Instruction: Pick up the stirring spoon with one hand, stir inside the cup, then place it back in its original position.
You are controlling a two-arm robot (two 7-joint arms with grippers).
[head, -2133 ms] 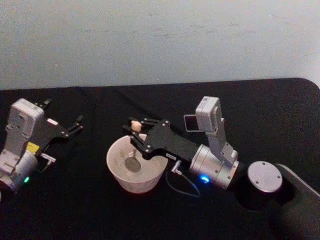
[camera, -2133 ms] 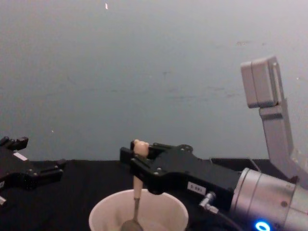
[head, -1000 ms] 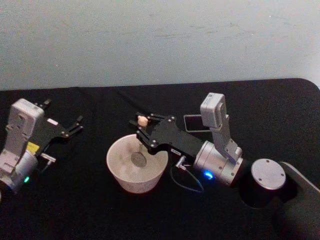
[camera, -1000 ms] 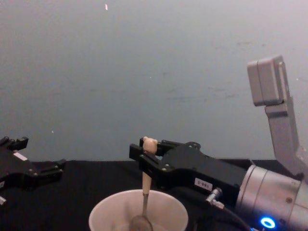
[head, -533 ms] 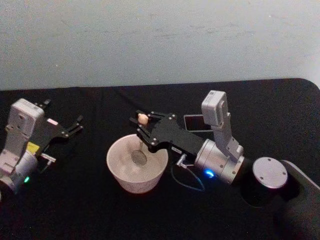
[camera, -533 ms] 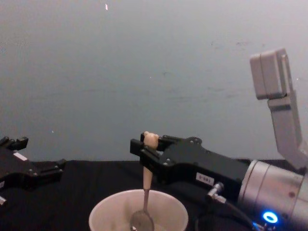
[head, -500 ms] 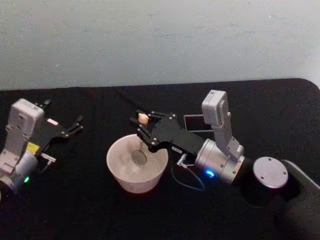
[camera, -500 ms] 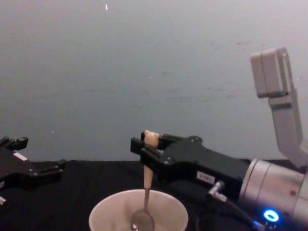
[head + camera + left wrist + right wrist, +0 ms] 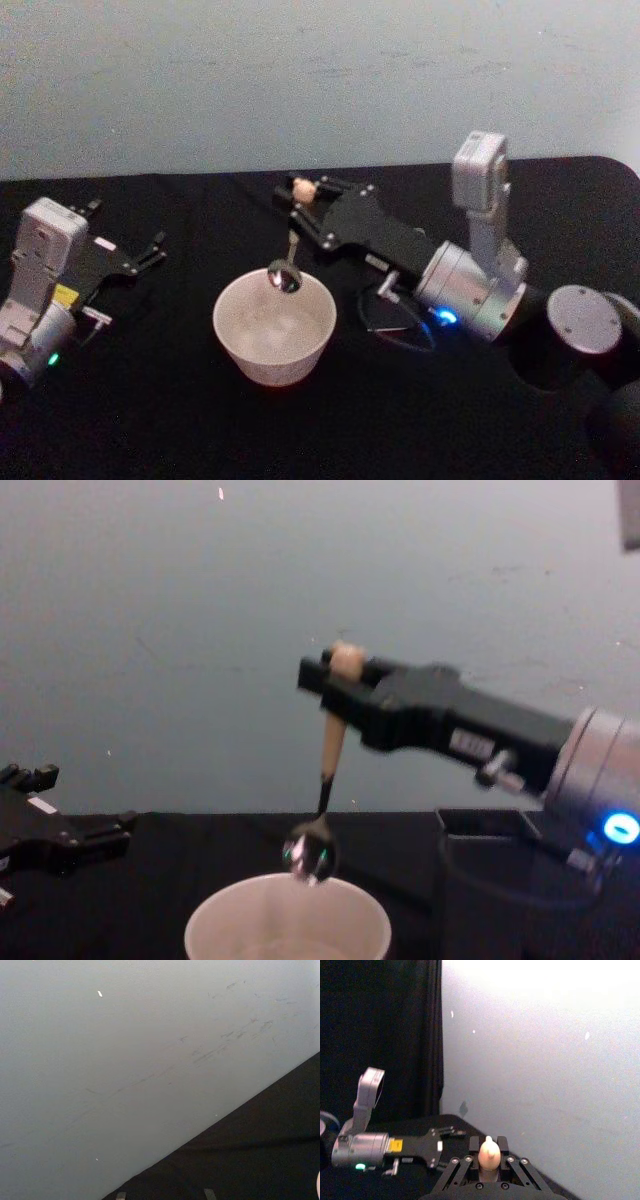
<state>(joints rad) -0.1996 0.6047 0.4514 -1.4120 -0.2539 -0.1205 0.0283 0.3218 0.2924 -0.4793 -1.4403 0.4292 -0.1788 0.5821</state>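
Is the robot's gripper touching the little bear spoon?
Touching. The chest view shows the right gripper clamped on the spoon, at its beige handle just under the bear head; the spoon hangs above the cup. The left gripper rests open, far left.

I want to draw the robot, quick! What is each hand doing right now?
Left gripper: open, holding nothing.
Right gripper: shut on the spoon, above the cup.

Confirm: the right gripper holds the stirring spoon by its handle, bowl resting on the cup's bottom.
Not the bowl: the right gripper holds the stirring spoon by its handle, but the bowl hangs above the cup, per the chest view.
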